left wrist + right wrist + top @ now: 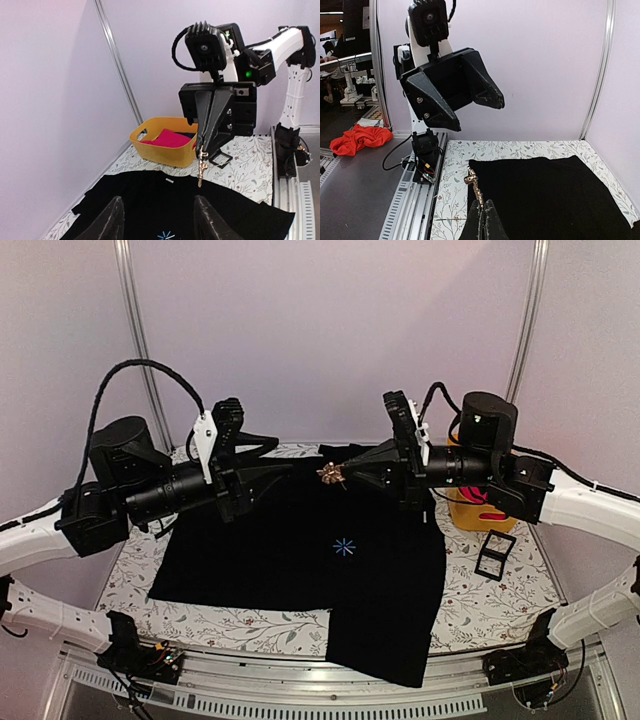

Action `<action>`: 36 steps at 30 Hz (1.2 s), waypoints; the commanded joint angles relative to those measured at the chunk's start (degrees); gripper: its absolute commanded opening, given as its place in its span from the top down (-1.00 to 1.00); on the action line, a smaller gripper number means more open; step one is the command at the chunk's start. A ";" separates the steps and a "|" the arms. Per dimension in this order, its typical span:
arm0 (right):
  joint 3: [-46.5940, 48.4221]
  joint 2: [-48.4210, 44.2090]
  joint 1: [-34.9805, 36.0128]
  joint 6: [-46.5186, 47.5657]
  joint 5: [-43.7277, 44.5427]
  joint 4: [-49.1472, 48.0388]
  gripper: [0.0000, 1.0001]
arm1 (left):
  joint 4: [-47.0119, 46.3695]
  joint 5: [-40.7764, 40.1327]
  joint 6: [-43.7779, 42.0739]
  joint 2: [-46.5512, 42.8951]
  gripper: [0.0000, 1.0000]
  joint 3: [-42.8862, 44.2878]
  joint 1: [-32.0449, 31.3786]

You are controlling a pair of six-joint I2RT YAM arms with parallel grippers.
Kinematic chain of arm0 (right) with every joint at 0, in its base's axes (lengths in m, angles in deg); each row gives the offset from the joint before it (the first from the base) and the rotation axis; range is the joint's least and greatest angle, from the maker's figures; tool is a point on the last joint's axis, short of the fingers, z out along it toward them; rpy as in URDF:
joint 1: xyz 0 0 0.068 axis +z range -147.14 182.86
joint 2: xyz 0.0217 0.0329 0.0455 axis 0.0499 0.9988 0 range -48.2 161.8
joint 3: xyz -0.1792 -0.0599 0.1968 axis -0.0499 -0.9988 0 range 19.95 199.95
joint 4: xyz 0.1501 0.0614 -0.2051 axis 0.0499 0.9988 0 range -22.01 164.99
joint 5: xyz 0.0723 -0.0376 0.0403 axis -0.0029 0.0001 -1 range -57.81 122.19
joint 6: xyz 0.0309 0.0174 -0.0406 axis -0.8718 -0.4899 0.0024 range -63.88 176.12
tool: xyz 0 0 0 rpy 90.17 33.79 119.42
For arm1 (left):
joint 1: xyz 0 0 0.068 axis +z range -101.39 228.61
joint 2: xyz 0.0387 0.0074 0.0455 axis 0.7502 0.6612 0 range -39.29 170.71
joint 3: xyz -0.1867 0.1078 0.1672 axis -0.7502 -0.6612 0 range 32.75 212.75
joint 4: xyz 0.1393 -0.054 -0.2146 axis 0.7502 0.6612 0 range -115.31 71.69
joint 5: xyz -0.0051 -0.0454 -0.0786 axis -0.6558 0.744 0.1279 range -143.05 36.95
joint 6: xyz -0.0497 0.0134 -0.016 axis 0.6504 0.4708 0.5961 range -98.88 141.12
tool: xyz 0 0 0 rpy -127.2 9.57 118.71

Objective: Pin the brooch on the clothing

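**Top external view: brooch in the air, pinning not yet begun**

Step in hand: carrying and presenting the brooch; no contact with the fabric yet.

- The right hand is pinched tight on the brooch, which sticks out past the fingertips at centre frame, above the upper edge of the clothing. In the left wrist view the brooch hangs clear of the cloth.
- The left hand stands with its jaws moderately apart and nothing between them. In the top view it points in from centre left toward the brooch, close by but not touching it.
- The clothing lies flat on the table, and its light-blue asterisk print shows below the brooch in the frame.
- The yellow basket with the pink garment sits behind the right arm. The small black square frame lies at the right, off the shirt.

Judgement on the next move: the brooch must pass to the left hand in the air. The free left hand will likely close on the brooch to take it from the right hand. Whether the clasp is open I cannot tell; it is too small.
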 commanded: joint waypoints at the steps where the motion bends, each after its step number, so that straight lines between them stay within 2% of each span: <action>1: -2.03 -1.98 -0.27 -5.34 -2.58 -11.45 1.00 | -10.39 7.91 7.06 2.25 -0.06 -1.37 0.56; 3: -2.07 -1.84 -0.27 -5.84 -2.97 -12.53 1.00 | -11.70 9.39 8.43 3.12 -0.21 -1.35 0.52; 5: -2.32 -1.80 -0.27 -6.43 -3.22 -13.98 1.00 | -12.32 10.58 8.83 3.76 -0.22 -1.23 0.52; 11: -2.68 -1.71 -0.22 -7.16 -3.61 -16.10 1.00 | -13.80 14.75 8.24 6.32 -0.06 -0.59 0.49; 16: -2.83 -1.79 -0.27 -8.93 -3.68 -16.30 1.00 | -14.10 14.58 6.68 8.69 0.27 1.32 0.53; 20: -3.08 -1.79 -0.27 -8.74 -3.63 -16.19 1.00 | -14.58 15.26 6.69 10.07 0.42 2.47 0.51; 23: -3.25 -1.84 -0.27 -8.67 -3.73 -16.23 1.00 | -15.00 15.44 6.71 10.35 0.46 2.68 0.40; 28: -3.50 -1.97 -0.27 -8.43 -3.60 -16.04 1.00 | -15.41 15.67 6.84 10.61 0.64 2.94 0.47; 32: -3.76 -2.12 -0.27 -8.14 -3.38 -15.89 1.00 | -15.53 15.71 6.74 10.50 0.66 3.04 0.43; 36: -3.73 -2.35 -0.27 -8.10 -3.33 -15.77 1.00 | -15.06 15.88 6.43 10.62 0.97 3.36 0.45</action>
